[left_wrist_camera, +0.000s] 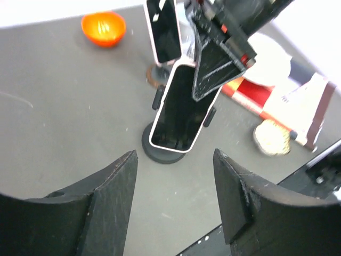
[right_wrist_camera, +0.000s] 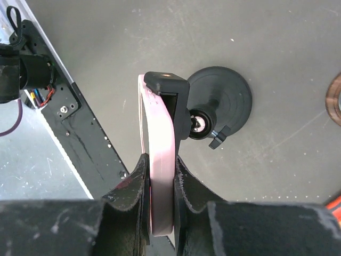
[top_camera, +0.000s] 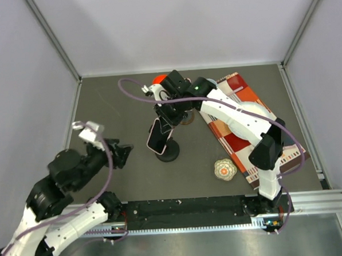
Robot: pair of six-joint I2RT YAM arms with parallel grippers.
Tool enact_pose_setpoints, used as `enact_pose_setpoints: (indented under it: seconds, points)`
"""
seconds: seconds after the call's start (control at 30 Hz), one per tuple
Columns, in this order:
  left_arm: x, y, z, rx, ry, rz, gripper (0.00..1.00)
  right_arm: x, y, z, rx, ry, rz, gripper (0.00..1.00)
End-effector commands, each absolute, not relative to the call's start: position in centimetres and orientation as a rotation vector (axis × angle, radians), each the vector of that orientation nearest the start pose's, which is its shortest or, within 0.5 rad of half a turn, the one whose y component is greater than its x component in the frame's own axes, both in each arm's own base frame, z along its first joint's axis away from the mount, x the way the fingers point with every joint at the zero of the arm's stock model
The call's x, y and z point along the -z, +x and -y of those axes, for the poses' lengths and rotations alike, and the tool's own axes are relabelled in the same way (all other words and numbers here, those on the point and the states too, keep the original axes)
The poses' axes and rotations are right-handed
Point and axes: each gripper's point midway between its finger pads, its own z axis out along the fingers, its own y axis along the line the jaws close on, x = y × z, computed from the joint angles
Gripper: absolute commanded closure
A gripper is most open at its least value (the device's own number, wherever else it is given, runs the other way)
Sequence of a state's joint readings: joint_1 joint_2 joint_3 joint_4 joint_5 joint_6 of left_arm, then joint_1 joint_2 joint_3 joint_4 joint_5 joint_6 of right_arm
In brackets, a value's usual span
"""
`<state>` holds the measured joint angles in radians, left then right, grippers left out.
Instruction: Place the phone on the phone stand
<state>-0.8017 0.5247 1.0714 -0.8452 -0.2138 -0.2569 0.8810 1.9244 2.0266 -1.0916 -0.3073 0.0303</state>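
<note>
The right end effector [right_wrist_camera: 160,162] pinches the phone [top_camera: 158,137], which sits in the stand [top_camera: 168,154]. Left of the stand, the left end effector [top_camera: 122,153] is wide apart and empty.

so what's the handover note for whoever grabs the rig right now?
Left gripper: open, empty, short of the stand, touching nothing.
Right gripper: shut on the pink-edged black-screen phone, at its upper end.
Black round-based phone stand: upright, with the phone tilted in its cradle and the side clamps against both long edges.
Done: phone looks seated in the stand.
Left: open the right gripper, back it away, check that the phone stays put.
</note>
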Motion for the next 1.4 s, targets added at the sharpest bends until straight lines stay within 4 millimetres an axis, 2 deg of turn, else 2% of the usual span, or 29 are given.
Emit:
enact_pose_setpoints:
  seconds: [0.0,0.13,0.3,0.37,0.47,0.53,0.57,0.7,0.73,0.83,0.87,0.97,1.03,1.07,1.13,1.17,1.2,1.3,1.37]
  points:
    - [-33.8,15.2,11.1,0.580,0.271,-1.751,0.35,-13.9,25.2,-27.9,-0.124,-1.408,-2.700,1.00]
    - [-32.3,15.7,11.4,0.562,0.259,-1.787,0.31,-15.0,24.3,-29.4,-0.299,-1.403,-2.690,1.00]
    - [-32.1,16.9,14.0,0.601,0.311,-1.796,0.24,-16.9,23.0,-31.8,-0.625,-1.313,-2.674,1.00]
    - [-31.3,17.6,15.3,0.595,0.361,-1.823,0.21,-17.3,23.2,-31.8,-0.668,-1.272,-2.664,1.00]
    - [-30.2,18.6,17.1,0.597,0.418,-1.858,0.18,-17.6,23.2,-31.4,-0.700,-1.255,-2.662,0.94]
    - [-30.1,18.6,18.4,0.665,0.470,-1.863,0.18,-17.6,23.6,-31.4,-0.713,-1.237,-2.638,0.77]
    - [-29.6,19.5,18.3,0.670,0.453,-1.893,0.17,-18.2,23.9,-31.3,-0.727,-1.218,-2.617,0.68]
    - [-28.4,21.6,17.3,0.789,0.377,-1.950,0.14,-19.2,24.9,-31.6,-0.759,-1.159,-2.566,0.53]
    - [-28.0,22.9,16.0,0.769,0.318,-1.962,0.13,-19.4,25.0,-31.7,-0.767,-1.153,-2.554,0.51]
    - [-27.0,23.8,16.1,0.838,0.321,-1.988,0.13,-20.5,24.7,-32.5,-0.846,-1.144,-2.496,0.45]
    - [-27.0,23.5,16.8,0.894,0.356,-1.981,0.13,-21.3,24.3,-32.7,-0.886,-1.142,-2.467,0.43]
    - [-26.7,23.4,18.2,1.023,0.390,-1.945,0.14,-21.8,23.9,-33.5,-0.967,-1.153,-2.390,0.37]
    - [-26.9,22.4,18.9,1.118,0.420,-1.930,0.15,-22.2,23.8,-33.8,-1.005,-1.154,-2.328,0.36]
    - [-26.5,22.1,19.1,1.131,0.430,-1.929,0.16,-22.6,23.4,-34.1,-1.049,-1.167,-2.298,0.35]
    - [-26.9,21.5,19.2,1.139,0.468,-1.878,0.16,-22.6,22.7,-34.2,-1.091,-1.184,-2.266,0.35]
    - [-26.0,21.3,19.2,1.149,0.472,-1.882,0.16,-23.1,22.6,-34.6,-1.128,-1.200,-2.213,0.34]
    - [-26.3,21.2,19.3,1.151,0.487,-1.851,0.16,-22.3,22.3,-34.5,-1.139,-1.207,-2.216,0.34]
    - [-25.0,21.8,19.0,1.114,0.465,-1.885,0.16,-22.6,22.2,-34.9,-1.170,-1.220,-2.115,0.34]
    - [-24.8,22.2,19.0,1.104,0.475,-1.898,0.16,-22.6,22.4,-35.2,-1.188,-1.205,-2.049,0.34]
